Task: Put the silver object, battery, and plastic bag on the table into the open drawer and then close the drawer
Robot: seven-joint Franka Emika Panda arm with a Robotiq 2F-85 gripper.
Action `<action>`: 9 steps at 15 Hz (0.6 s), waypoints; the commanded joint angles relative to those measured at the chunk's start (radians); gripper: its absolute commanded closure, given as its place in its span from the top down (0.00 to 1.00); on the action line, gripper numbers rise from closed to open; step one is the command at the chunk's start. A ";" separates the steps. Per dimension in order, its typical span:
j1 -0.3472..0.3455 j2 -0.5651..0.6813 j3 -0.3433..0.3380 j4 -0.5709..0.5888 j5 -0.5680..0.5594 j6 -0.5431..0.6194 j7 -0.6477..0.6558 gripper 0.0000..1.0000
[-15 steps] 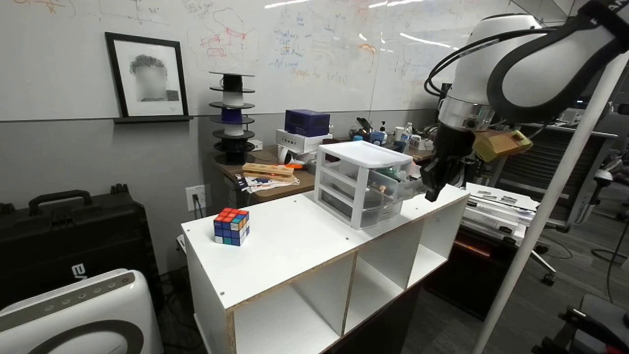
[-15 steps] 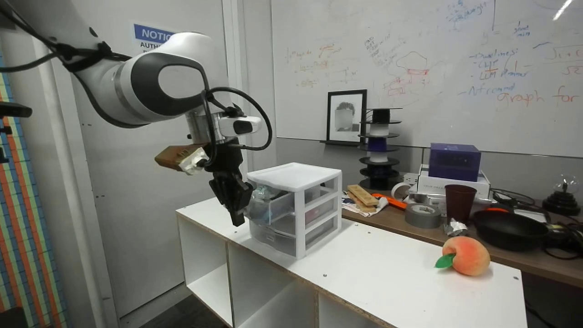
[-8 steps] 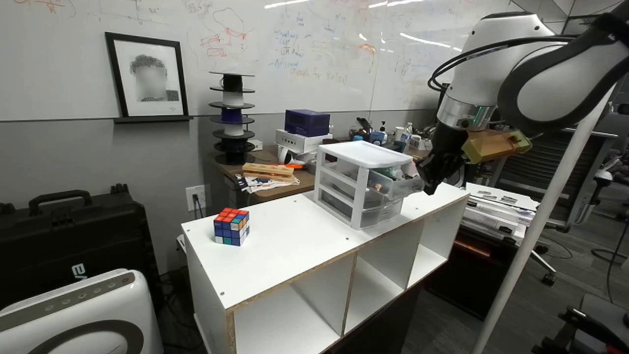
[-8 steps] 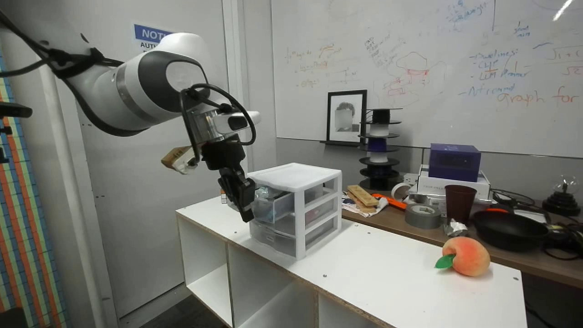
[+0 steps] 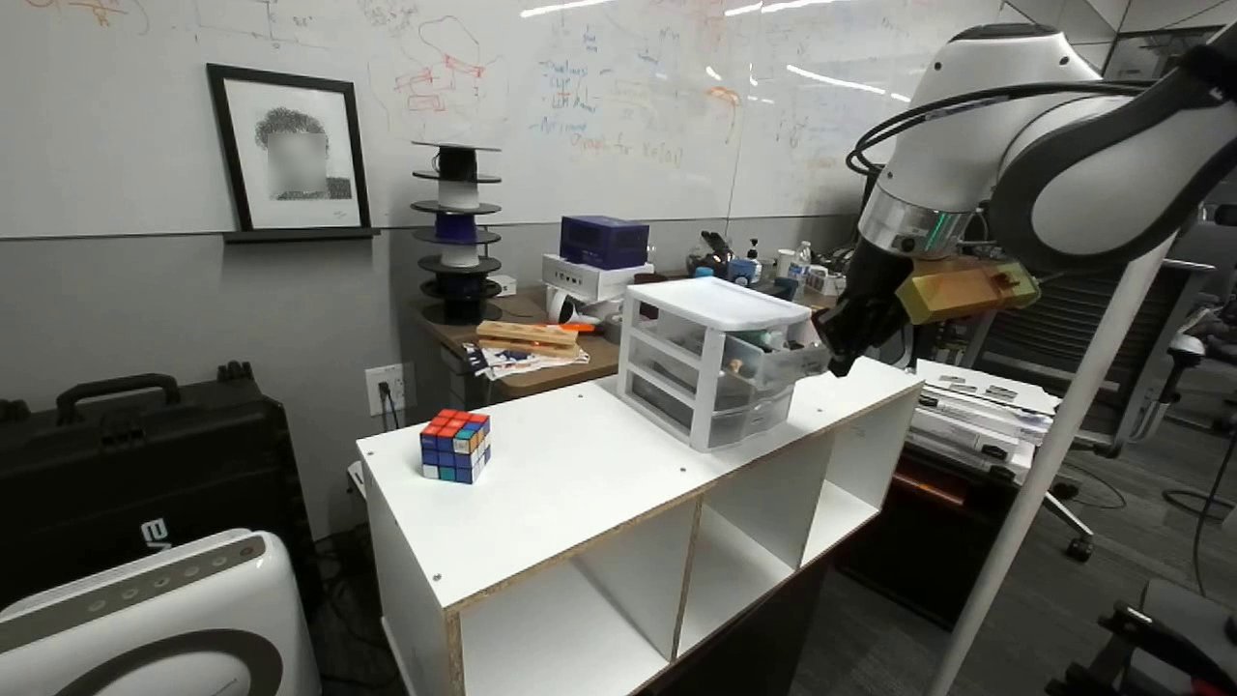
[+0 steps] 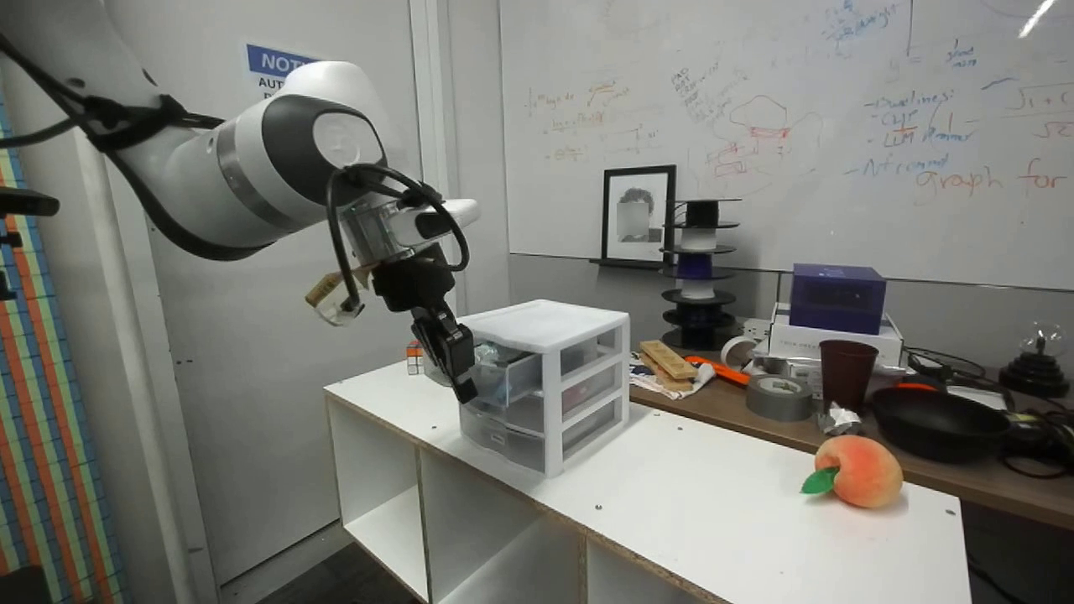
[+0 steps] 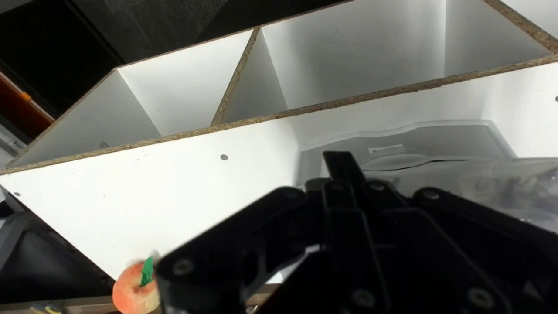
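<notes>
The white three-drawer unit stands on the white table. An upper translucent drawer is partly pulled out; it also shows in an exterior view and in the wrist view. Blurred items lie in it, including something greenish and crumpled; I cannot tell whether these are the silver object, battery or plastic bag. None of the three shows on the tabletop. My gripper is shut and empty, tilted, its tips at the drawer's front and seemingly touching it. It also shows in an exterior view and the wrist view.
A Rubik's cube sits at one end of the table. A peach with a green leaf sits at the opposite end. A brown workbench behind holds tape, a cup, a pan and crumpled foil. Open cubbies lie below the tabletop.
My gripper has tilted and moved toward the drawer unit. The open drawer has slid in slightly. The Rubik's cube has come into sight behind the gripper in an exterior view.
</notes>
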 commanded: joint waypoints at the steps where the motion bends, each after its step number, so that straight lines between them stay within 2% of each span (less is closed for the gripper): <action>1: 0.008 0.018 0.010 -0.009 0.167 0.108 -0.082 0.03; 4: 0.022 0.028 0.031 -0.030 0.387 0.179 -0.232 0.03; 6: 0.029 0.034 0.042 -0.031 0.483 0.207 -0.308 0.03; 9: 0.034 0.041 0.051 -0.027 0.562 0.241 -0.367 0.03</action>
